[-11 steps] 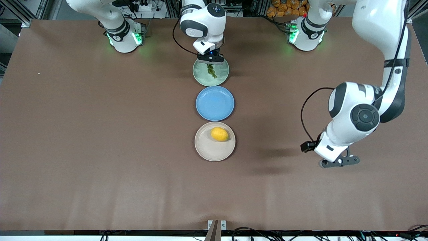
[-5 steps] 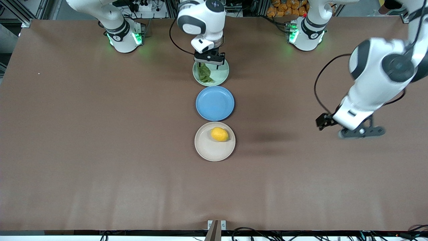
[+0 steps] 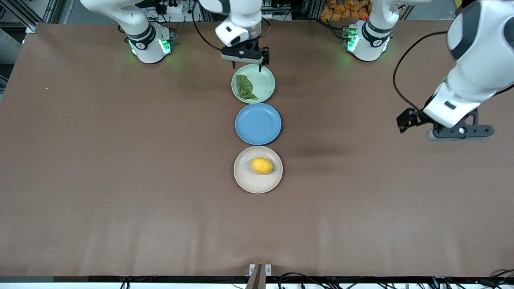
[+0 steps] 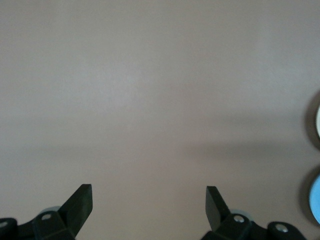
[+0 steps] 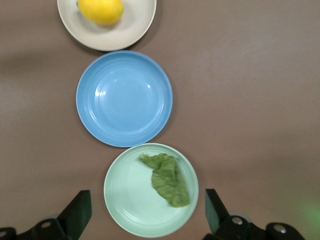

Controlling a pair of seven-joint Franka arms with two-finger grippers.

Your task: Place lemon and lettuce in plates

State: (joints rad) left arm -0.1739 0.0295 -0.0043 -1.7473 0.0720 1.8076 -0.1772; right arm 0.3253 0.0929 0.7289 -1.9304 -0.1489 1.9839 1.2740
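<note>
The lemon point(image 3: 262, 165) lies in the beige-white plate point(image 3: 245, 182), the plate nearest the front camera. The lettuce point(image 3: 245, 87) lies in the mint green plate point(image 3: 265, 82), the plate farthest from the camera. My right gripper point(image 3: 245, 60) is open and empty, raised over the mint plate's farther rim. The right wrist view shows the lettuce point(image 5: 167, 179) in the mint plate point(image 5: 125, 200) between my open right gripper point(image 5: 148, 212), and the lemon point(image 5: 100, 10) in the beige plate point(image 5: 135, 30). My left gripper point(image 3: 457, 130) is open and empty, high over bare table toward the left arm's end; in its wrist view the left gripper point(image 4: 149, 206) frames only table.
A blue plate point(image 3: 258, 123) sits empty between the two task plates, also in the right wrist view point(image 5: 124, 98). The brown table point(image 3: 120, 160) stretches wide on both sides. The arm bases point(image 3: 149, 40) stand along the farthest edge.
The right gripper let go of the lettuce into the mint plate and rose away from it. The left arm swung up and back toward its end of the table. The lemon rolled slightly in its plate.
</note>
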